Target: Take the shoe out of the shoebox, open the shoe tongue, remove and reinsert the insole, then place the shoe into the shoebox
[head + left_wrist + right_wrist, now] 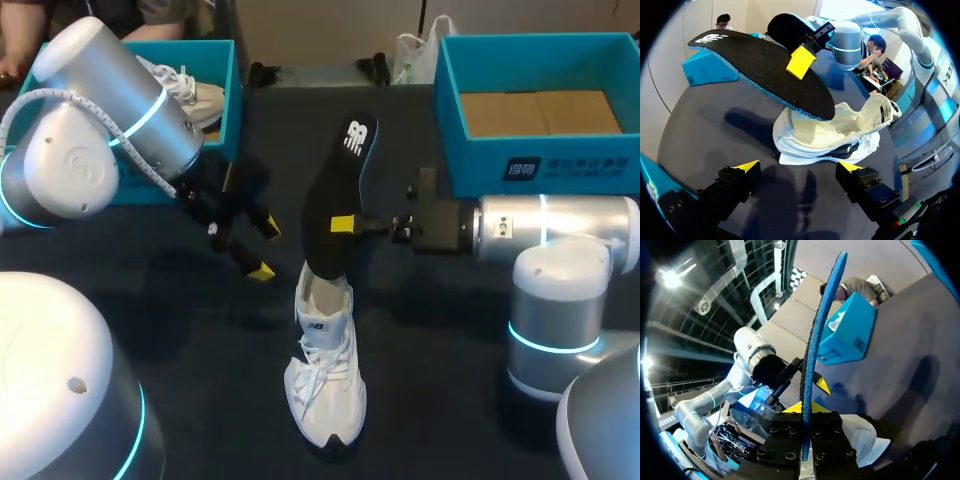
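1 white shoe (325, 385) lies on the table, toe toward the camera, tongue folded back. Just left of its heel the left gripper (255, 245) hangs with jaws spread, holding nothing. Above the heel the right gripper (345, 224) pinches the black insole (335, 200), whose lower end is at the shoe's mouth. Reinserting likely needs the insole aligned along the shoe, and the shoe steadied. Beyond the shoe, rightward, stands the shoebox (540, 165).

Sitting on the dark table (180, 330)
At its far-left corner, a second teal box (231, 100) is holding a spare white shoe (192, 95).
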Robot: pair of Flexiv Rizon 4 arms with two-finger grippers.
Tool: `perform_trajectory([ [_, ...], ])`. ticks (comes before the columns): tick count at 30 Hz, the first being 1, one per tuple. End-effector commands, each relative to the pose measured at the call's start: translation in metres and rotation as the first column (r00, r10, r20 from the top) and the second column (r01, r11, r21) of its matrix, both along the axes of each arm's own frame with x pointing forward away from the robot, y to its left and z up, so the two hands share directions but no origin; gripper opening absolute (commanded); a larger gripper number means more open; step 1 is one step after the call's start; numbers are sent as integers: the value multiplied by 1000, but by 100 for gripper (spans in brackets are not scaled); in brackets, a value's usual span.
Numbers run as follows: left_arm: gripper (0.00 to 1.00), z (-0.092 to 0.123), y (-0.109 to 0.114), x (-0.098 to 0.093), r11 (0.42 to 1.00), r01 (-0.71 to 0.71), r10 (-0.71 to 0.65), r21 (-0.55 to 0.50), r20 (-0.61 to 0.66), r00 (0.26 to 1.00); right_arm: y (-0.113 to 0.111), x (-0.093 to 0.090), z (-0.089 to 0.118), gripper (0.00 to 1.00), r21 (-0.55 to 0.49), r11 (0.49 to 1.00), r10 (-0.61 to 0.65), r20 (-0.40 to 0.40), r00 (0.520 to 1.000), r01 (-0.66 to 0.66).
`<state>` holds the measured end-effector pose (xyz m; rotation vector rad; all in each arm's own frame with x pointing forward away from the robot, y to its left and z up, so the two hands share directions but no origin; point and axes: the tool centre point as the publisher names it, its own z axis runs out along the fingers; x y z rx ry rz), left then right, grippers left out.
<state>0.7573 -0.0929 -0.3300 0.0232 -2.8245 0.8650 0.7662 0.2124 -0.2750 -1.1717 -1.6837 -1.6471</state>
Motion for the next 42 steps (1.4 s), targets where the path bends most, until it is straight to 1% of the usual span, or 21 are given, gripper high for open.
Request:
perform_trajectory([
  [1, 100, 0, 0, -2, 1000, 2, -2, 0, 2, 1000, 2, -5, 1, 0, 9, 1000, -8, 6, 1000, 8],
  [7, 100, 1, 5, -7, 1000, -10, 10, -7, -1, 1000, 4, -9, 2, 0, 9, 1000, -13, 16, 1000, 13],
  [12, 100, -2, 6, -16, 1000, -22, 22, 14, 16, 1000, 5, -14, 2, 0, 7, 1000, -23, 24, 999, 23],
  [14, 100, -3, 6, -20, 1000, -22, 22, 8, 11, 1000, 6, -16, 1, 0, 11, 1000, -27, 28, 999, 26],
  [17, 100, -6, 4, -27, 1000, -18, 18, 0, 16, 1000, 8, -20, 0, 0, 16, 999, -29, 36, 999, 28],
  [23, 100, -19, -7, -37, 999, -14, 12, 33, 50, 999, 15, -24, -4, 0, 1, 1000, -30, 44, 999, 30],
  [26, 100, -25, -11, -37, 999, -9, 8, 37, 45, 999, 16, -24, -5, 0, 3, 999, -54, 53, 997, 54],
  [37, 100, -25, -11, -37, 999, -9, 8, 37, 45, 999, 16, -24, -5, 0, 3, 999, -54, 53, 997, 54],
  [39, 100, -30, -14, -37, 999, -10, 8, 51, 53, 999, 18, -24, -9, 0, -15, 998, -59, 63, 996, 60],
  [42, 100, -33, -15, -37, 999, -7, 5, 53, 45, 999, 19, -23, -12, 0, -3, 998, -56, 71, 996, 56],
])
